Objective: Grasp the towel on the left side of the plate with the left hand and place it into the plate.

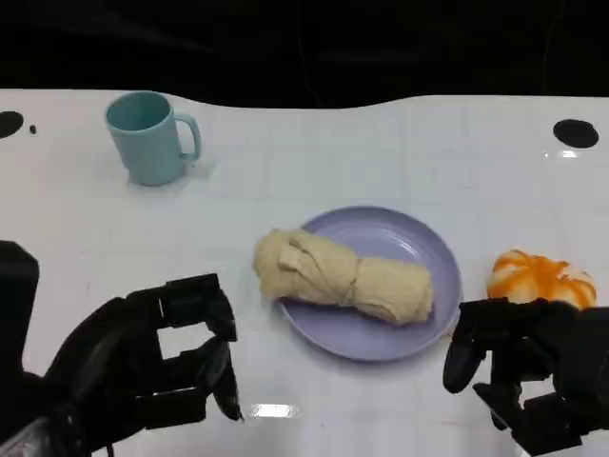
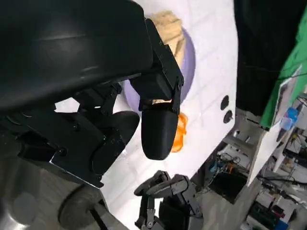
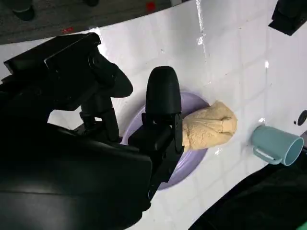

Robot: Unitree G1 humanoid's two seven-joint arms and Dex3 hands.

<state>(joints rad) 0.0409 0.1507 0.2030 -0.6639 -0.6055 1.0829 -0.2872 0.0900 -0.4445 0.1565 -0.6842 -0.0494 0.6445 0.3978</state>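
Round lavender plate (image 1: 419, 319), smooth and shallow, holding rolled beige cloth towel (image 1: 343, 277), crumpled end overhanging rim toward 9 o'clock. Glossy orange-and-white striped lump (image 1: 540, 277) at plate's 3 o'clock; light-blue handled mug (image 1: 147, 136) at 10 o'clock. Left hand (image 1: 166, 357) at 7 o'clock, fingers nearly closed, holding nothing. Right hand (image 1: 523, 371) at 4 o'clock, fingers slightly apart and unladen.

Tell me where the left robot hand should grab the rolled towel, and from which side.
Grip the towel at its bulging end that hangs over the plate's left rim, probably coming from above and the left, where the left robot hand sits. That end lies off the plate, so fingers can close across the roll without hitting the rim.
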